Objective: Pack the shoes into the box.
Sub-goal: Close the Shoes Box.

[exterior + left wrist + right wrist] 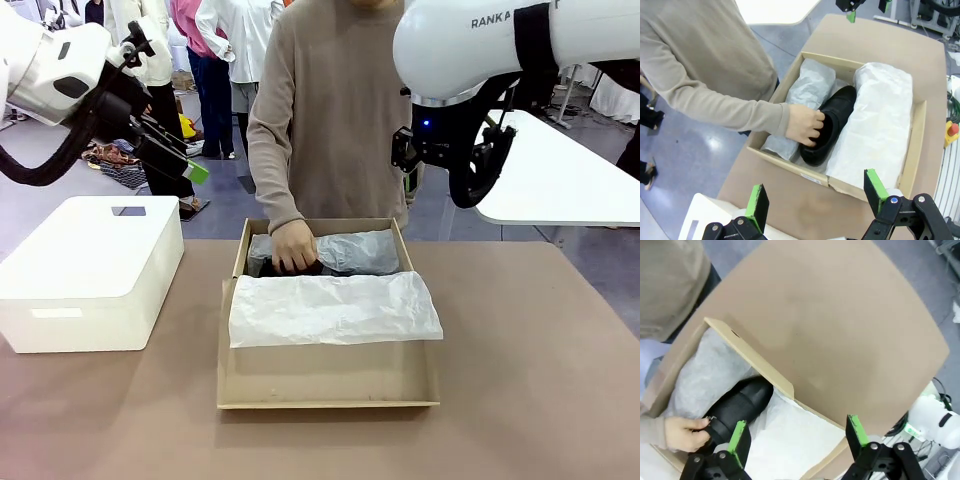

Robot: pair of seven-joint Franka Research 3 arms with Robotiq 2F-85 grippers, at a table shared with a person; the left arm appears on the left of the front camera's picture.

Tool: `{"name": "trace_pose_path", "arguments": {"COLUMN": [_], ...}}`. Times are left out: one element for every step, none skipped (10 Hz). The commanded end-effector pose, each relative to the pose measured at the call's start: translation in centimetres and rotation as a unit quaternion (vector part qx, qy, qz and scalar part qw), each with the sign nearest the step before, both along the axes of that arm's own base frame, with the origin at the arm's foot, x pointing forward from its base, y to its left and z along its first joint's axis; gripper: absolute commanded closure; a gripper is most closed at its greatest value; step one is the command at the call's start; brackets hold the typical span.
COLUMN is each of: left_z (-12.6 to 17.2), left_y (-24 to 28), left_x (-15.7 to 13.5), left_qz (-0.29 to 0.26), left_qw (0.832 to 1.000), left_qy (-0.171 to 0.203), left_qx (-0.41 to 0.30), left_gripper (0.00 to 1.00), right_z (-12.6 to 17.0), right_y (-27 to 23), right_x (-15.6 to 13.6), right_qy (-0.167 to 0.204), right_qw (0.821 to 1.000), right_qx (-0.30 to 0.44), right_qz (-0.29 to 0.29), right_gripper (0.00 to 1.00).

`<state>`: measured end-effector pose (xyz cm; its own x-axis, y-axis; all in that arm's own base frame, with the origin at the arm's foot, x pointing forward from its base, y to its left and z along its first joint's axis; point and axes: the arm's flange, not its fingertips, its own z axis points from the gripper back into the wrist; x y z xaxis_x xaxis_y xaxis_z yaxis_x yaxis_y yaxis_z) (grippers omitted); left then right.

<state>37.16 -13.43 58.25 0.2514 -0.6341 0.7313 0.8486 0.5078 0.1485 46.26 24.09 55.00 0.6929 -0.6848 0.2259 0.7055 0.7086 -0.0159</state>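
Observation:
The tan cardboard box [330, 378] stands open in the middle of the table, white tissue paper [335, 308] draped over its near half. In the left wrist view a black shoe [832, 125] lies in the box [790, 165] between the white tissue [880, 130] and a grey paper-wrapped bundle [807, 95]. The person's hand [805, 125] grips the shoe's heel end. The right wrist view shows the same shoe [740, 405] and hand [682, 432]. My left gripper [816, 197] and my right gripper [798, 437] both hang open, high above the table, holding nothing.
A white plastic bin [90, 270] sits on the table left of the box. The person stands at the far edge, leaning over the box. Bare brown tabletop [840, 330] stretches right of the box. A white table [560, 180] stands behind at the right.

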Motion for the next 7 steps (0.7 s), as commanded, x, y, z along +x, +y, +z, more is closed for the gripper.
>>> {"name": "trace_pose_path", "arguments": {"left_z": [-0.19,-0.19,-0.19,-0.19,-0.19,-0.19,-0.19], "left_y": [0.16,0.16,0.16,0.16,0.16,0.16,0.16], "left_x": [0.12,0.12,0.12,0.12,0.12,0.12,0.12], "left_qz": [-0.011,-0.011,-0.011,-0.011,-0.011,-0.011,-0.011], "left_qw": [1.0,1.0,1.0,1.0,1.0,1.0,1.0], "left_qy": [-0.001,-0.001,-0.001,-0.001,-0.001,-0.001,-0.001], "left_qx": [-0.008,-0.008,-0.008,-0.008,-0.008,-0.008,-0.008], "left_gripper": [0.0,0.0,0.0,0.0,0.0,0.0,0.0], "right_z": [-0.09,-0.09,-0.09,-0.09,-0.09,-0.09,-0.22], "right_y": [1.14,1.14,1.14,1.14,1.14,1.14,1.2], "right_x": [-0.37,-0.37,-0.37,-0.37,-0.37,-0.37,-0.53], "right_qy": [-0.002,-0.002,-0.002,-0.002,-0.002,-0.002,0.001], "right_qw": [1.0,1.0,1.0,1.0,1.0,1.0,1.0], "right_qx": [0.001,0.001,0.001,0.001,0.001,0.001,-0.002], "right_qz": [-0.001,-0.001,-0.001,-0.001,-0.001,-0.001,0.009], "right_gripper": [0.0,0.0,0.0,0.0,0.0,0.0,0.0]}}
